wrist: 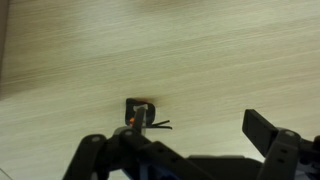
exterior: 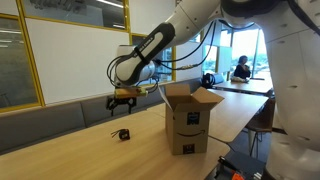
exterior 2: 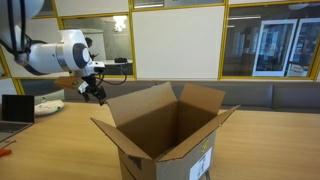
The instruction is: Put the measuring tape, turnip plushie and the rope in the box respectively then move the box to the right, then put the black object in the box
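Observation:
The box (exterior: 190, 122) is brown cardboard with a black smile logo and stands on the wooden table (exterior: 90, 150) with its flaps up. In an exterior view the box (exterior 2: 165, 135) fills the foreground, and what I see of its inside looks bare. A small black object (exterior: 124, 132) lies on the table left of it. In the wrist view the black object (wrist: 140, 112) shows an orange spot and thin wire arms. My gripper (exterior: 122, 98) hangs open above it, nothing between the fingers (wrist: 262, 128). The measuring tape, turnip plushie and rope are out of view.
A laptop (exterior 2: 15, 108) and a pale item (exterior 2: 50, 105) sit at the table's far end. A bench (exterior: 60, 112) runs along the wall behind the table. A person (exterior: 240, 68) sits at a distant table. A white robot body (exterior: 295, 90) fills one side.

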Robot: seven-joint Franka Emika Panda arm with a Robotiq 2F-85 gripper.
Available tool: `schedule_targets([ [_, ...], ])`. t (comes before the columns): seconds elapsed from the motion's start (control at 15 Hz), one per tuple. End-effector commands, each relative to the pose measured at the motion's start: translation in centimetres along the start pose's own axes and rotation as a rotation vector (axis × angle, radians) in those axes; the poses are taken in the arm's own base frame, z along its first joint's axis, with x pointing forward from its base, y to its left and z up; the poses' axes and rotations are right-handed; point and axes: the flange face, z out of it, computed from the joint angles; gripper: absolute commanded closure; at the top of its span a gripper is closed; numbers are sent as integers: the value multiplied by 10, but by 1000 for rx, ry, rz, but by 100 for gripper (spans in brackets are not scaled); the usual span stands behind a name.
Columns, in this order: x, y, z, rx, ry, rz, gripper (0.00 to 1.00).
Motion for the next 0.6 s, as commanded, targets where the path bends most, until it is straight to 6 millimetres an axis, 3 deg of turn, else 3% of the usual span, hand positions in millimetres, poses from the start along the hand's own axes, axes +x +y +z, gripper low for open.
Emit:
schedule_targets([
  [0.0, 10, -9, 54, -5, 18, -31, 0],
  [0.27, 15, -8, 114, -36, 0, -47, 0],
  [0.53, 35, -12, 152, -66, 5, -44, 0],
])
